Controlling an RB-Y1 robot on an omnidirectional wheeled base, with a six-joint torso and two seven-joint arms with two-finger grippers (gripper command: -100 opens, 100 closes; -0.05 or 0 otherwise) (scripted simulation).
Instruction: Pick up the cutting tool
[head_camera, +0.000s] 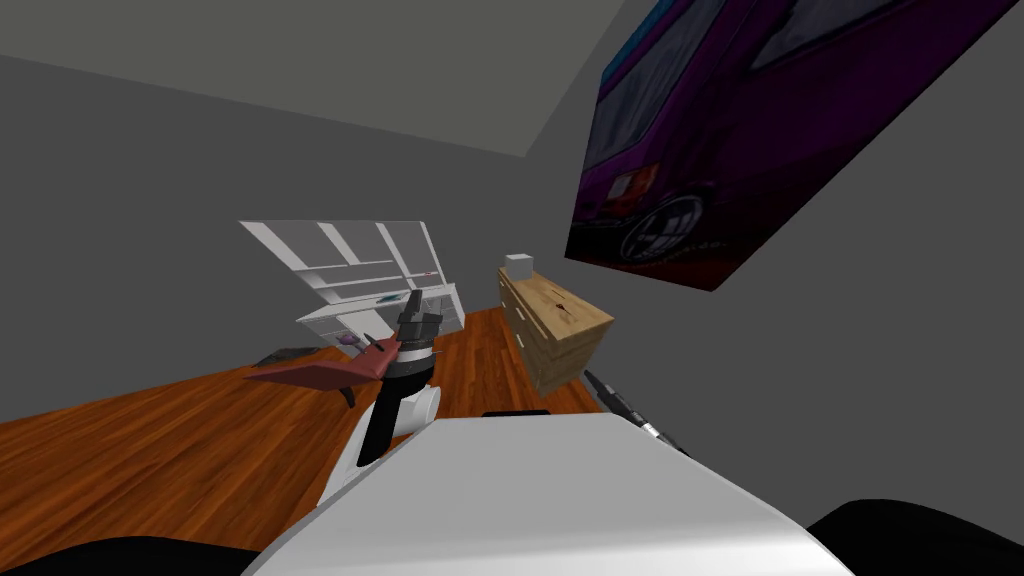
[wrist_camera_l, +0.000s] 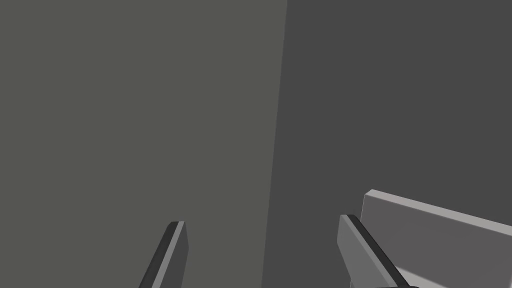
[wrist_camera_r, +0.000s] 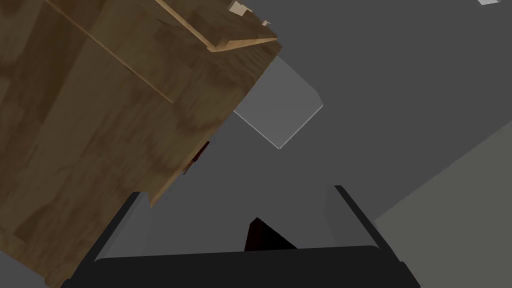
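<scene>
Head view: a dresser (head_camera: 560, 335) of pale, knotty wood with flat drawer fronts stands on the reddish plank floor (head_camera: 150, 460), against the grey wall. A small white box (head_camera: 518, 266) sits at the far end of its top. Near the middle of the top lies the cutting tool (head_camera: 563, 303), a tiny dark red fleck; its shape, long axis and heading are too small to make out. The left gripper (head_camera: 413, 302) is raised before a white shelf unit (head_camera: 370, 265). The right gripper (head_camera: 600, 385) is low, just beside the dresser's near end.

Left wrist view: the left gripper (wrist_camera_l: 261, 222) has its thin grey fingers spread wide with nothing between them. A pale grey slab (wrist_camera_l: 440, 235), cut off at the picture's edge, lies behind one finger.

Right wrist view: the right gripper (wrist_camera_r: 237, 192) also has its fingers wide apart and grasps nothing. The dresser (wrist_camera_r: 100, 125) looms close, grain plain. The cutting tool (wrist_camera_r: 198, 154) shows as a thin dark red sliver at the edge of the top, the rest hidden. Further along the top the box (wrist_camera_r: 280, 107) juts out. A dark triangle (wrist_camera_r: 262, 237) rises from the gripper's body; what it is, I cannot tell.
</scene>
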